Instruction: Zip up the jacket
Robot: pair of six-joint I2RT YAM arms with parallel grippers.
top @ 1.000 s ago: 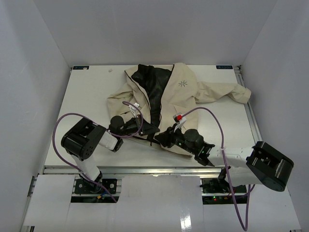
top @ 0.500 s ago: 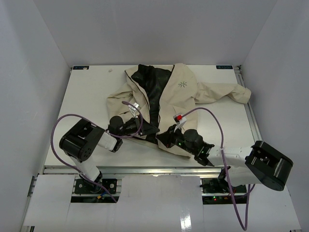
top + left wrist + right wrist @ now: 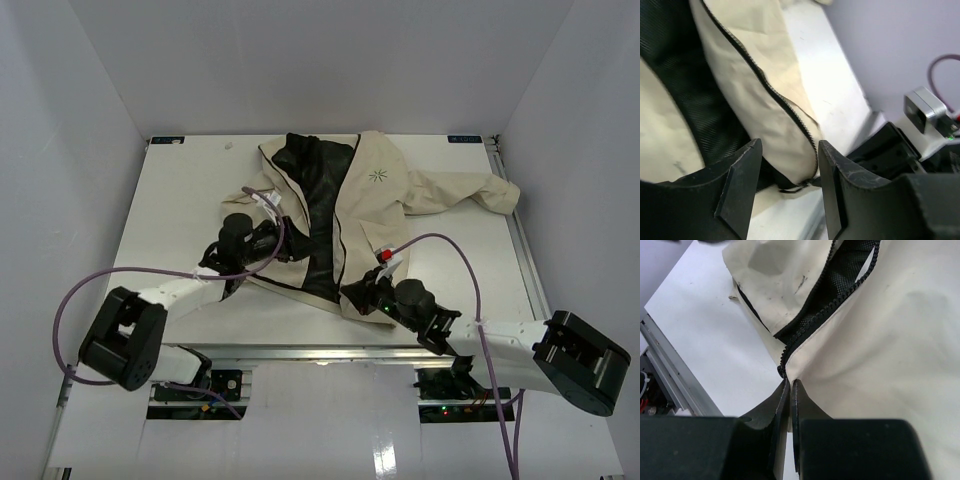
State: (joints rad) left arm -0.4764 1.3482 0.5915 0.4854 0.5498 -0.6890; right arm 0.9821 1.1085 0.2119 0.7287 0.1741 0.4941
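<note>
The cream jacket (image 3: 375, 195) lies open on the white table (image 3: 180, 200), black lining up, with its dark zipper (image 3: 335, 230) running toward the near hem. At the bottom of the zipper (image 3: 810, 322), my right gripper (image 3: 357, 297) is shut on the jacket's hem (image 3: 880, 350), which is pinched between the fingertips (image 3: 790, 385). Left of the opening, my left gripper (image 3: 275, 245) hovers over the left front panel. Its jaws (image 3: 787, 175) are open with nothing between them. Beyond them lie the cream panel (image 3: 765, 100) and the zipper teeth (image 3: 765, 82).
A sleeve (image 3: 480, 190) stretches to the right toward the table's edge rail (image 3: 520, 230). Purple cables (image 3: 440, 245) loop over both arms. The right arm's wrist (image 3: 925, 107) shows close by in the left wrist view. White walls enclose three sides.
My left gripper has opened, let go of the jacket and moved up and left away from the hem. My right gripper has closed on the hem and shifted slightly toward the near edge.
</note>
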